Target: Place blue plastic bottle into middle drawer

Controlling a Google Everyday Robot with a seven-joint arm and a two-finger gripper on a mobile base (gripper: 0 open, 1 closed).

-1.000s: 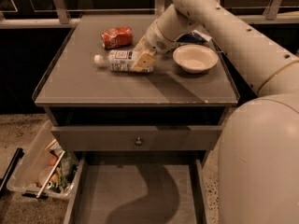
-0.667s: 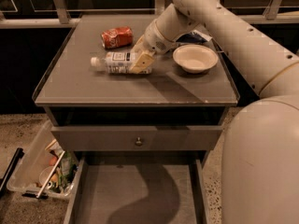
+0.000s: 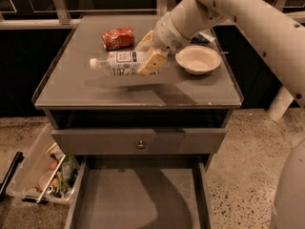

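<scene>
The blue plastic bottle [image 3: 116,62] is clear, with a white cap pointing left and a pale label. It lies level in my gripper [image 3: 148,56], lifted a little above the cabinet top [image 3: 95,92]. My gripper's cream fingers [image 3: 151,62] are shut on the bottle's right end. The middle drawer [image 3: 138,199] stands pulled open below, showing its bare grey floor and thin side walls.
A crushed red-orange can [image 3: 118,37] lies at the back left of the top. A white bowl [image 3: 198,59] sits right of my gripper, with a crumpled blue-white wrapper [image 3: 206,36] behind it. A closed drawer front with a round knob [image 3: 140,145] sits above the open drawer. A clear bin of clutter [image 3: 40,171] stands on the floor at left.
My gripper has lifted the bottle off the cabinet top and carried it slightly left and toward the front. The can and bowl have not moved.
</scene>
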